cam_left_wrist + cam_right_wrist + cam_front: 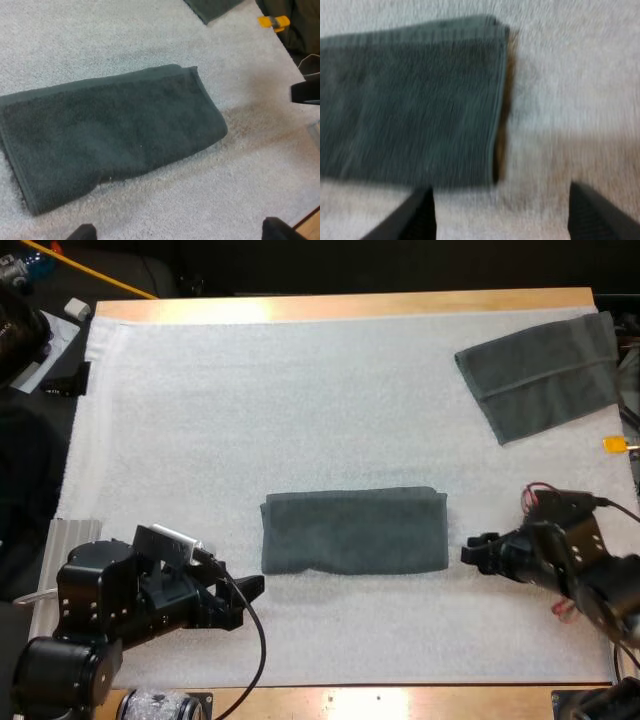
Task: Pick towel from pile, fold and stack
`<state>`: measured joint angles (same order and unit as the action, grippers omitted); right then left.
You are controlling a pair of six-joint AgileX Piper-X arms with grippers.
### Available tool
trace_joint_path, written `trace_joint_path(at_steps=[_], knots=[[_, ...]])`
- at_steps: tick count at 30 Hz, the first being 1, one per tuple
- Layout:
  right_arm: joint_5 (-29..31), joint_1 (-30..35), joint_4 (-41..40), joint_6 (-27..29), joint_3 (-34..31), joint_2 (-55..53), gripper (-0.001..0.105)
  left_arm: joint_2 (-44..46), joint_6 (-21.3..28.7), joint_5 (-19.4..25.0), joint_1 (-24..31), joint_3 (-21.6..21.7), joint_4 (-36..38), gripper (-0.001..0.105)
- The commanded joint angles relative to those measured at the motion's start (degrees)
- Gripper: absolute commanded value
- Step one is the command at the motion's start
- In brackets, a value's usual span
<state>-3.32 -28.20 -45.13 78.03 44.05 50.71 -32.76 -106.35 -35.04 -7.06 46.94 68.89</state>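
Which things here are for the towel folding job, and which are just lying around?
For the job: folded towel in the middle of the mat; second towel at the mat's far right corner; left gripper and right gripper, both open.
Just lying about: small white block and yellow rod beyond the table's far left corner.

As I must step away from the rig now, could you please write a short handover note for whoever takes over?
Left end effector: open, near the folded towel's near left corner, clear of it.
Right end effector: open, just right of the folded towel, not touching it.
Things: folded towel in the middle of the mat; second towel lying flat at the mat's far right corner.
Done: one towel is folded.
Left: the two towels lie apart, so stacking is not yet done. Probably the folded towel gets picked up next.
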Motion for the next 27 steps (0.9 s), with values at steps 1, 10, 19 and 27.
trace_joint_path(at_steps=[1, 10, 19, 27], knots=[[0.0, 0.5, 3.1, 0.9, 0.7, 4.3, 0.055, 0.8, -1.0, -0.6, 0.0, 0.2, -0.1, 0.063], [-7.5, 6.8, 8.3, 2.3, 1.0, 14.8, 0.056, 0.5, -1.8, -1.2, -0.1, 0.4, 0.1, 0.064], [-24.7, 13.5, 16.7, 4.7, 1.0, 28.4, 0.055, 0.4, -2.2, -1.4, -0.1, 0.6, 0.5, 0.064], [-31.2, 14.5, 22.5, 2.2, 1.1, 36.8, 0.055, 0.4, -2.3, -1.8, 0.0, 0.6, 0.8, 0.064]])
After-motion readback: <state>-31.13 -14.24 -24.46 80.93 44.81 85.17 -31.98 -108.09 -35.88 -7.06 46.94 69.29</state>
